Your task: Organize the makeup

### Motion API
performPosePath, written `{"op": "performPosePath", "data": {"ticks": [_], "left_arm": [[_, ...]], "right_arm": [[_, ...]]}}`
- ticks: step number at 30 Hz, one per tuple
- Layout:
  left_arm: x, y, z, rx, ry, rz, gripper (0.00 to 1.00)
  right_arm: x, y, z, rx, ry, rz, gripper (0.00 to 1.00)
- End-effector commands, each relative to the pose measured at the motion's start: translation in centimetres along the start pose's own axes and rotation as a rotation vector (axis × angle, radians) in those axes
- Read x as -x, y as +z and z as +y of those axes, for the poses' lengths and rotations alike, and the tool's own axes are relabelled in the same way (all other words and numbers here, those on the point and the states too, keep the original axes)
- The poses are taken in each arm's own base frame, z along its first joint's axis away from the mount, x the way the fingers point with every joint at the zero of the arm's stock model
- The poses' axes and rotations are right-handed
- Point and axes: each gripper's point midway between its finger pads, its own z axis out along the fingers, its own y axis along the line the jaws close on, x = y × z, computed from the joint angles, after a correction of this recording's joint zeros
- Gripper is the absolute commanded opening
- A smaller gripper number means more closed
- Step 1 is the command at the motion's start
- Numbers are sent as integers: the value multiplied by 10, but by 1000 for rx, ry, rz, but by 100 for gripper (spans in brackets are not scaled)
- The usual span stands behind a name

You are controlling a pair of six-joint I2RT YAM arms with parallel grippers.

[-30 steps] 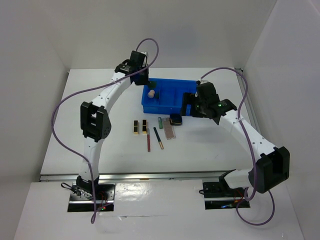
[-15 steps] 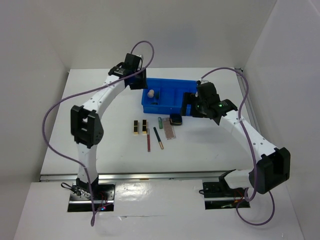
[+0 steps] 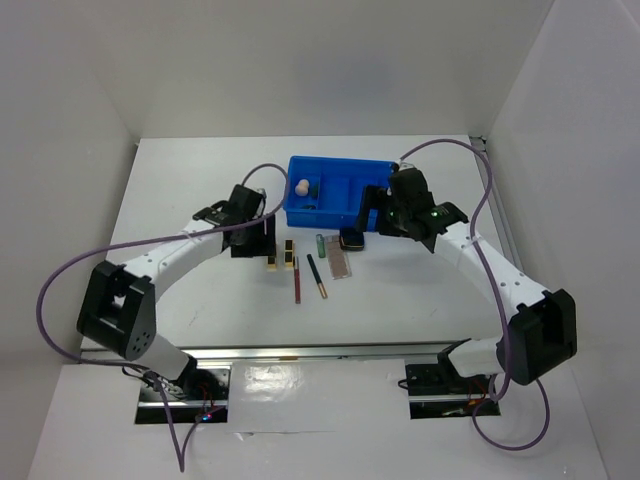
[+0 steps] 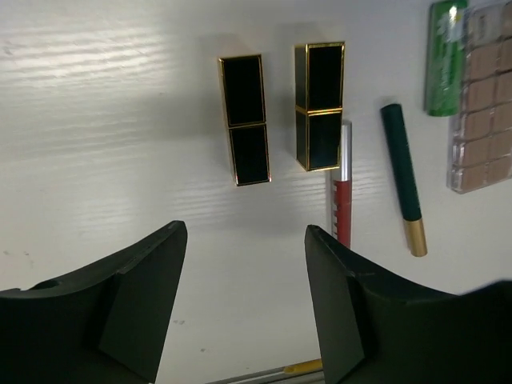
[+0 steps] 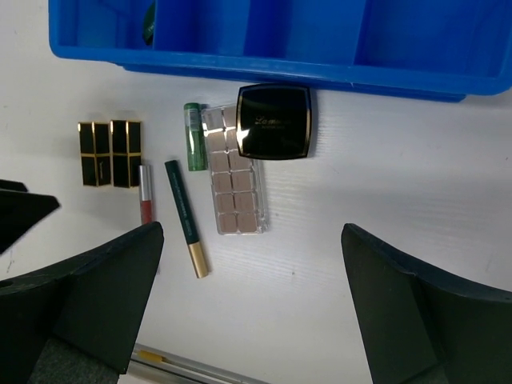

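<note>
While agape, left claw (image 4: 244, 240) near black-gold cases (image 4: 246, 120)

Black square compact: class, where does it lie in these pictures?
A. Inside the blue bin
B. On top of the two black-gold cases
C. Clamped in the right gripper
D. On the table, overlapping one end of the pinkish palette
D: the black square compact rests on the table just outside the near wall of the blue bin, covering a corner of the pinkish palette.
</note>
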Motion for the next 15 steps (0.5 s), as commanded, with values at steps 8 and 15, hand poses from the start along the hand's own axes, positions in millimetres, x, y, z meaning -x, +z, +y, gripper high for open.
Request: {"op": "performPosePath", "data": {"ticks": [8, 15], "left_arm": [[9, 54, -6, 76, -30, -3, 67], [7, 79, 0, 135, -61, 28, 57]], "right_arm": [[30, -11, 14, 19, 5, -99, 100], [25, -16, 7, -2, 6, -100, 100]]}}
